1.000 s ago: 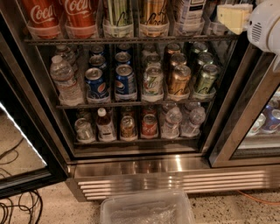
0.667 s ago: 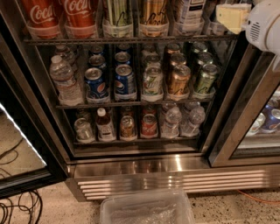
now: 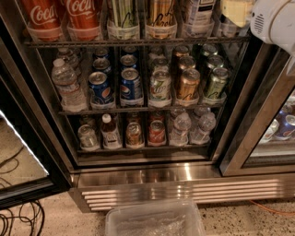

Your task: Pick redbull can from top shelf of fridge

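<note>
Camera view: the top shelf [image 3: 138, 42] runs just below and left of the jaws, open or shut unclear; redbull can seems not picked yet.

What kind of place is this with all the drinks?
Probably a shop or office snack area: a big steel drinks fridge packed with Coca-Cola cans, Pepsi cans and water bottles. The robot's gripper is at the top right, by the top shelf.

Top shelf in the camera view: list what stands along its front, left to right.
Left Coca-Cola can → second Coca-Cola can → green-striped can → gold can → white-labelled container → gripper, at the top right.
</note>
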